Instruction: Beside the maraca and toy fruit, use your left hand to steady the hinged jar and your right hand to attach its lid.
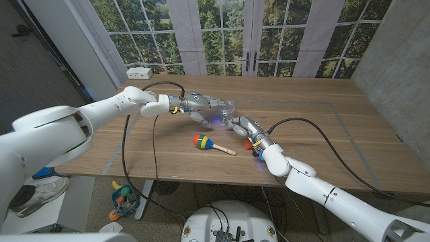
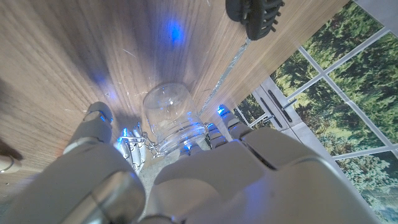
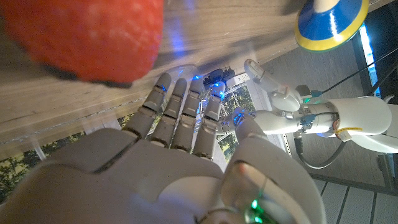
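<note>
The clear glass hinged jar (image 1: 227, 109) stands near the table's middle, and my left hand (image 1: 201, 102) reaches over it from the left. In the left wrist view my left hand (image 2: 205, 174) is open at the jar (image 2: 168, 118), with its wire clasp (image 2: 134, 149) beside the thumb. My right hand (image 1: 243, 126) lies just in front of the jar, its fingertips almost at the glass. In the right wrist view its fingers (image 3: 180, 106) stretch out straight with nothing in them. I cannot tell how the lid stands.
A red, yellow, green and blue maraca (image 1: 203, 142) lies in front of the jar, and a red toy fruit (image 1: 248, 142) sits beside my right wrist. A white power strip (image 1: 140, 72) rests at the back left corner of the wooden table (image 1: 322, 128).
</note>
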